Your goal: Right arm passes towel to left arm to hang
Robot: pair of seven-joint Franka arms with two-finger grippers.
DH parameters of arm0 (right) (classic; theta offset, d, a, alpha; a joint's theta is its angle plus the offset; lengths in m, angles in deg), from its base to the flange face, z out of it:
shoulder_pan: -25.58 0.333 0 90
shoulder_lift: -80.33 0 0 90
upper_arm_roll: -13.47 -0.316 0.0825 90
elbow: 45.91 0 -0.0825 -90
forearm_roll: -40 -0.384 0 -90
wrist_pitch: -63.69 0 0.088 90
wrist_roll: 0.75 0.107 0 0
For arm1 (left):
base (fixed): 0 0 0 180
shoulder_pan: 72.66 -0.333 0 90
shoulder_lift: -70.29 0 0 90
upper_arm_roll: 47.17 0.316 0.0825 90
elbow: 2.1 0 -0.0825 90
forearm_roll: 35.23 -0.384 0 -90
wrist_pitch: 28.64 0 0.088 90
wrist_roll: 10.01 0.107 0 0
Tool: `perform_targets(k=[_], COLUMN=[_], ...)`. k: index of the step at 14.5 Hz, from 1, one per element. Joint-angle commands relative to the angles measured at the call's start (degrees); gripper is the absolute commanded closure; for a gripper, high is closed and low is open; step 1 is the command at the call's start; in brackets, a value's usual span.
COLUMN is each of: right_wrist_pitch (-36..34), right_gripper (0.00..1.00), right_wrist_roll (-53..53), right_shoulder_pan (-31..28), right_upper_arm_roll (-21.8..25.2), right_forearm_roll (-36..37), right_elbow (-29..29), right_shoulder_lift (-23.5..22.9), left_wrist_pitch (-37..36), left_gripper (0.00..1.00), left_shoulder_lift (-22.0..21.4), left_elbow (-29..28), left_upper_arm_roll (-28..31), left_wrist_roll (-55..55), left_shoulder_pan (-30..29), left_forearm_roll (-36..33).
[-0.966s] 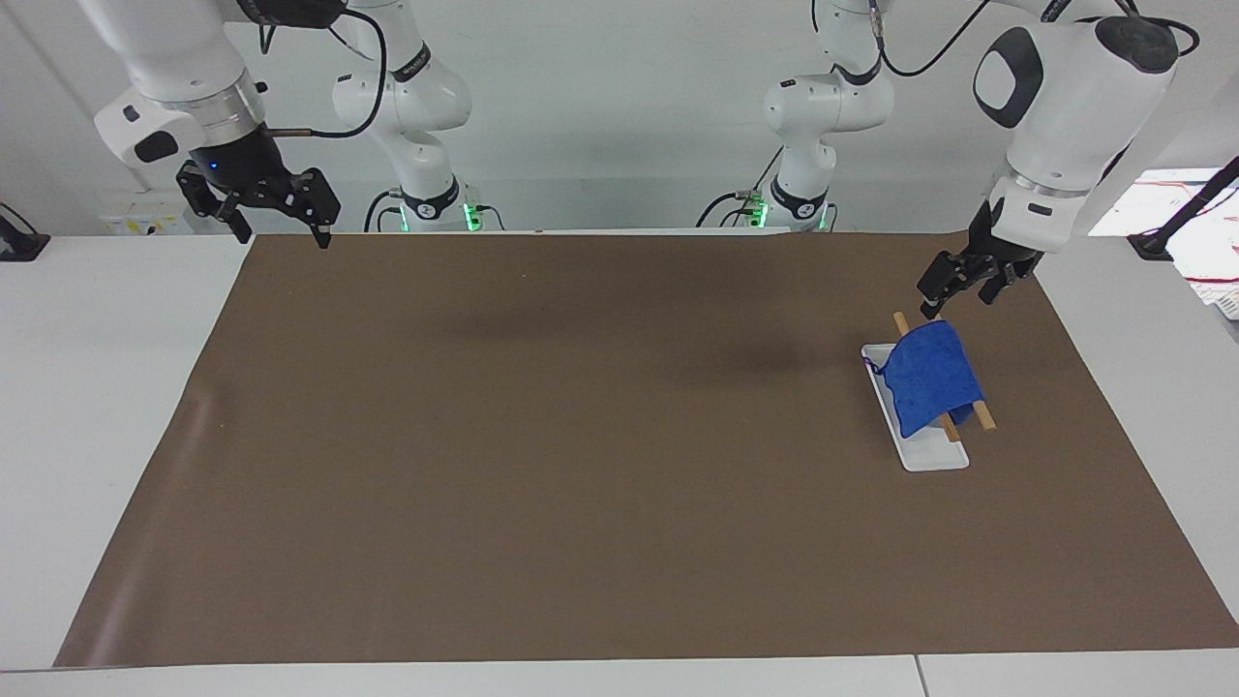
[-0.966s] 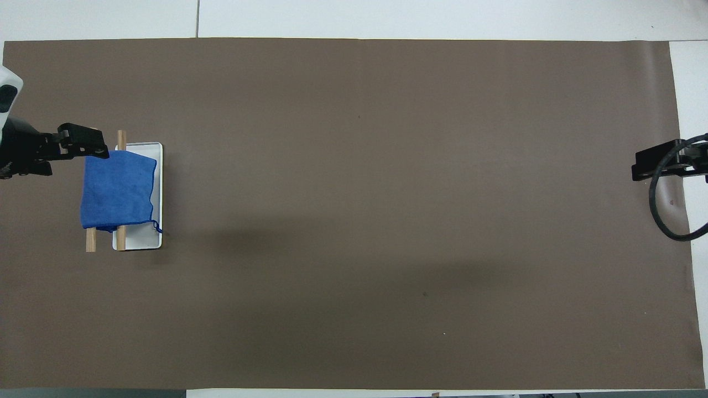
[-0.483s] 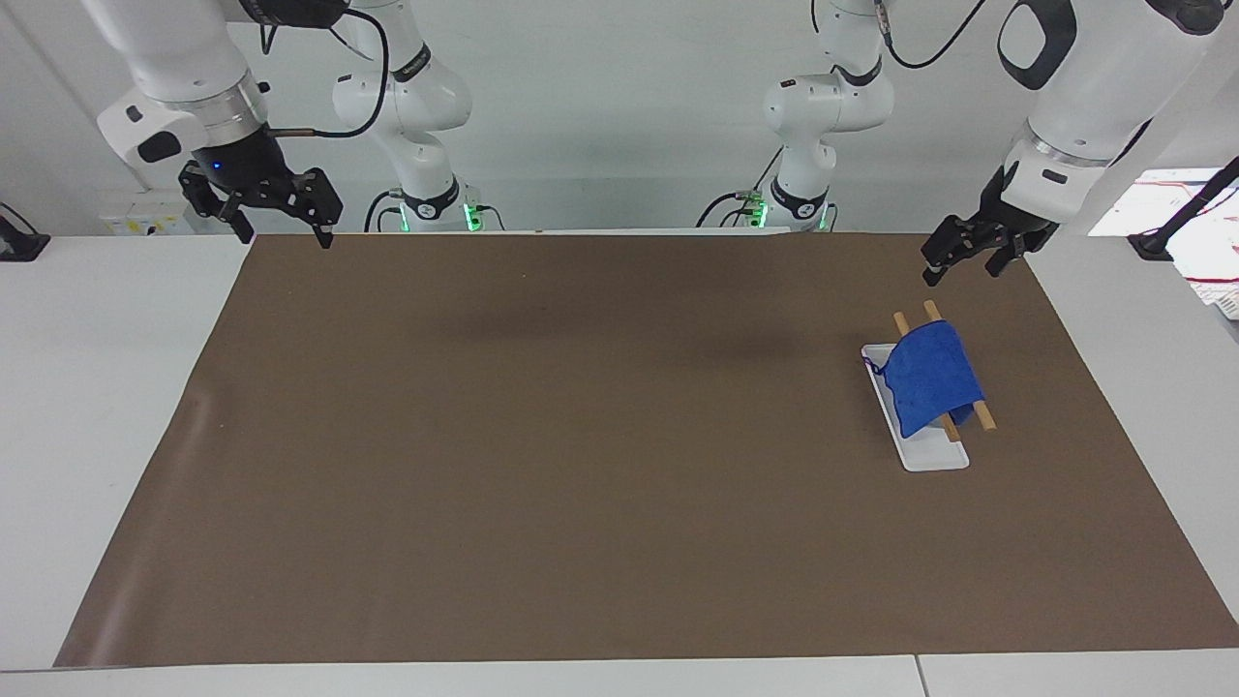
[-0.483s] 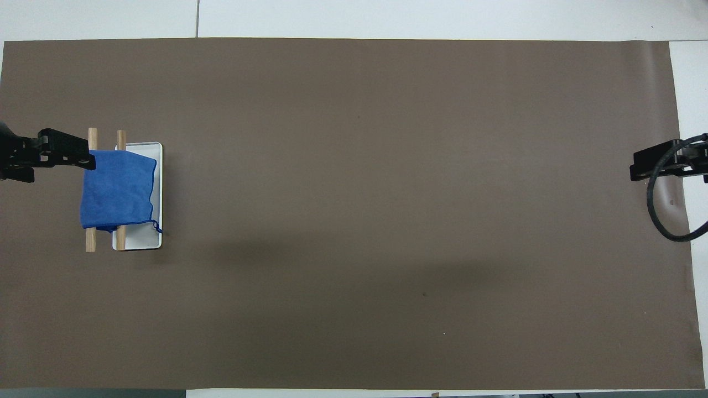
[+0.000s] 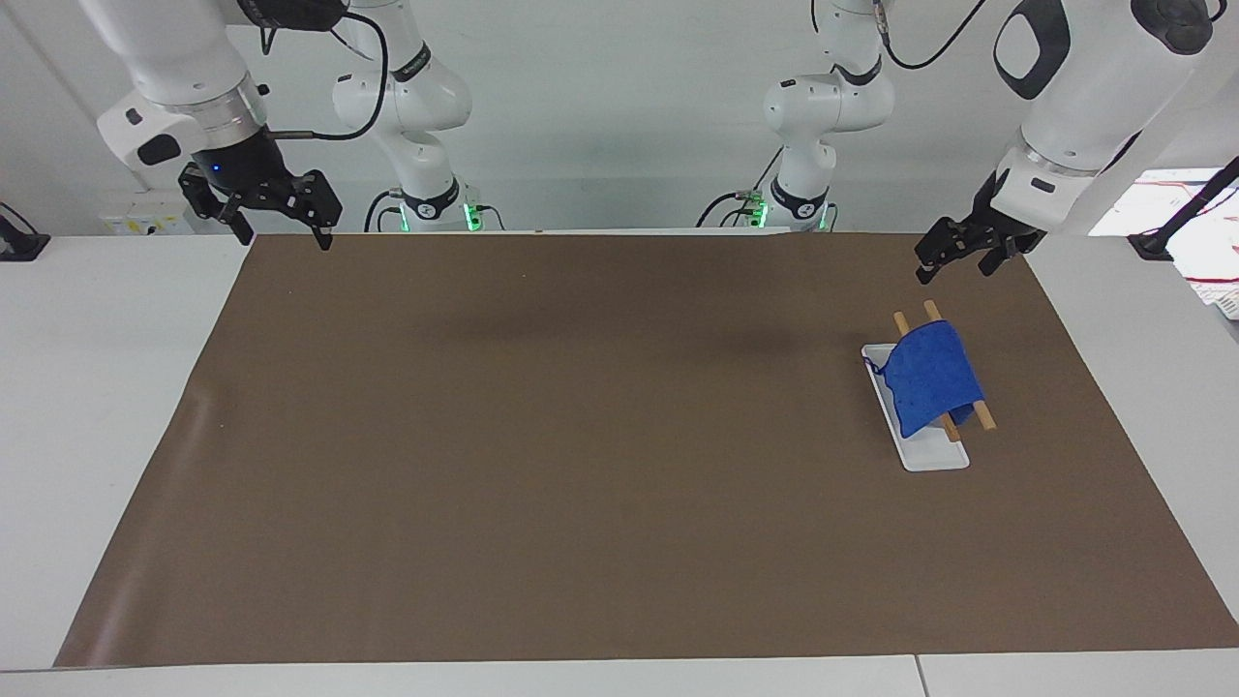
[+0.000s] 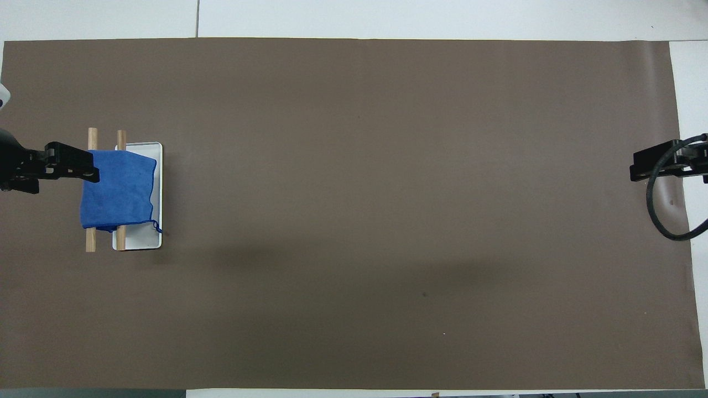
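Note:
The bright blue towel (image 5: 931, 378) (image 6: 117, 190) hangs draped over two wooden rods (image 5: 980, 416) (image 6: 90, 242) of a small rack with a white base (image 5: 934, 457) (image 6: 138, 239), at the left arm's end of the table. Its thin loop dangles at one corner. My left gripper (image 5: 953, 266) (image 6: 83, 168) is open and holds nothing. It hangs in the air over the brown mat beside the rack, well above the towel and apart from it. My right gripper (image 5: 283, 235) (image 6: 644, 166) waits open over the mat's edge at the right arm's end.
A brown mat (image 5: 581, 436) covers most of the white table. Two slimmer white arms with green-lit bases (image 5: 436, 208) (image 5: 794, 208) stand at the robots' edge. A black cable (image 6: 664, 210) loops by the right gripper.
My left gripper has shifted only a little in the air, still open and clear of the towel. The towel stays draped on the rods. The right arm has barely moved.

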Motion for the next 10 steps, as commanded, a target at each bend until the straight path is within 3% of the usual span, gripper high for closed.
perform_targets(k=[1, 4, 10], right_wrist_pitch=[1.5, 1.4, 1.4], right_gripper=[0.00, 0.00, 0.00], right_wrist_roll=[0.3, 0.3, 0.3], right_shoulder_pan=[-0.6, -0.7, -0.7], right_upper_arm_roll=[-0.3, -0.3, -0.1], right_forearm_roll=[0.4, 0.4, 0.4], right_elbow=[2.0, 2.1, 2.1], right_shoulder_lift=[1.3, 1.4, 1.4], left_wrist_pitch=[0.1, 0.4, 0.4], left_gripper=[0.00, 0.00, 0.00], left_shoulder_lift=[-2.4, -1.5, -0.9], left_elbow=[-2.3, -0.5, 0.9], left_upper_arm_roll=[0.4, 0.4, 0.4], left_wrist_roll=[1.3, 4.6, 3.9], left_shoulder_pan=[-0.2, -0.3, -0.4], left_forearm_roll=[0.0, -3.3, -2.7])
